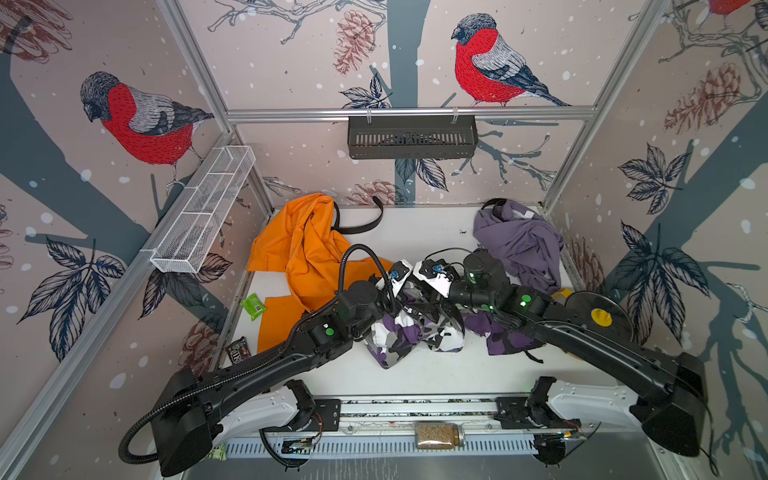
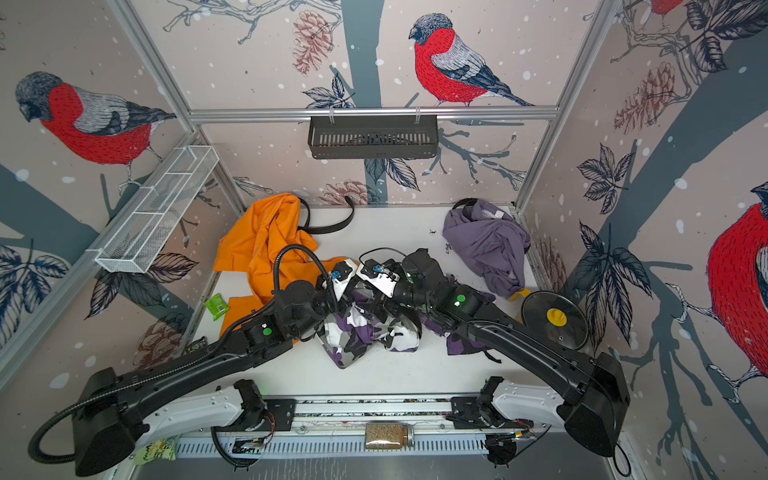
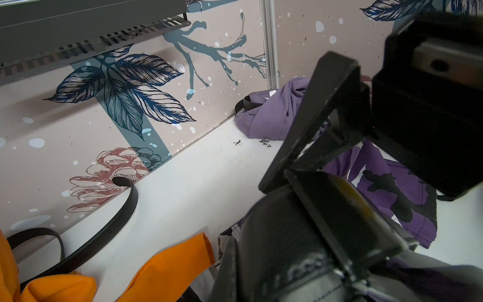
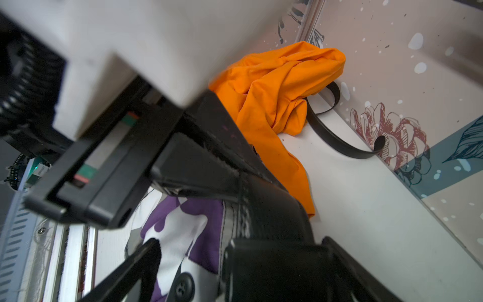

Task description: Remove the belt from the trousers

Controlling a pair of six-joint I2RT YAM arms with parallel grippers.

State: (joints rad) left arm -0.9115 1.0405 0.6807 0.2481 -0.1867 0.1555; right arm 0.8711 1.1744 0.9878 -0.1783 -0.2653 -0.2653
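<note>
The purple, white and black camouflage trousers [image 1: 415,332] lie bunched mid-way across the white desk [image 1: 415,376], and both arms meet over their waistband. The left fingers [image 4: 188,167] are pressed shut on the black leather belt [image 4: 271,217], seemingly to anchor the strap where it leaves the cloth. The right fingers [image 3: 316,112] stand wide apart astride the same strap, gripping nothing, probably placed for a fresh hold further along. The belt does not look free of the waistband yet.
</note>
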